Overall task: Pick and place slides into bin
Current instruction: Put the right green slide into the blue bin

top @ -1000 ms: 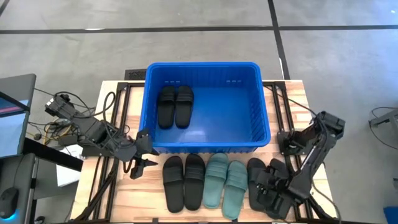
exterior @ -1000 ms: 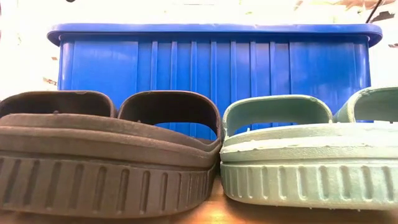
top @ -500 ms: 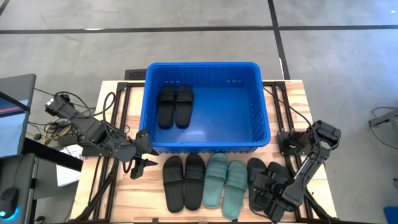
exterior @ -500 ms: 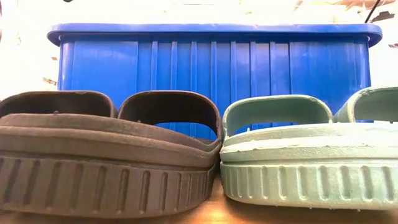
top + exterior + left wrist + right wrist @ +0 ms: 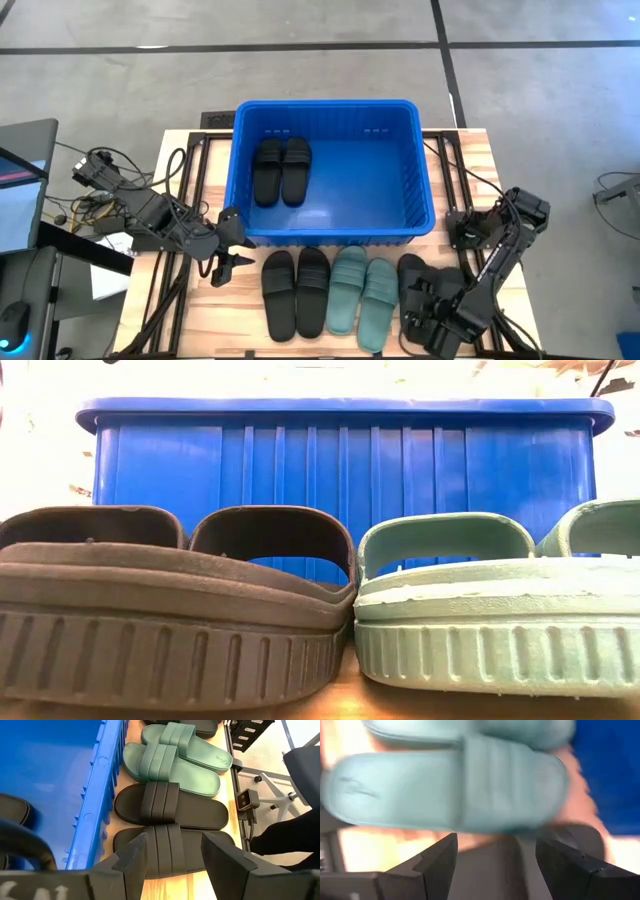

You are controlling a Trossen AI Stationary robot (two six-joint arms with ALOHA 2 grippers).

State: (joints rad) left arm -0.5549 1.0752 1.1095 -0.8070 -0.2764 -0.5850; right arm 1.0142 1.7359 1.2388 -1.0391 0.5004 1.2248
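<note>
The blue bin [image 5: 335,235] stands mid-table with two black slides [image 5: 281,171] lying flat inside at its left. In front of it, soles down, lie two black slides [image 5: 296,293] and two teal slides [image 5: 363,292], side by side. More black slides [image 5: 412,283] lie at the right, partly hidden under my right gripper [image 5: 425,310]. That gripper is open and points steeply down, its fingers spaced along the length of a black slide [image 5: 495,870]. My left gripper [image 5: 228,268] hovers open off the bin's near left corner, aimed at the leftmost black slide [image 5: 167,852].
The bin's rolled rim [image 5: 107,780] runs close beside my left gripper. Cables and a black frame [image 5: 175,210] lie along the table's left side, and a rail [image 5: 450,170] lies along its right. In the low view the front slides [image 5: 170,610] stand before the bin wall [image 5: 340,460].
My right gripper has shifted a little toward the table's near edge over the black slides at the right, and its wrist has rolled. It stays open. The slides lie where they were.
</note>
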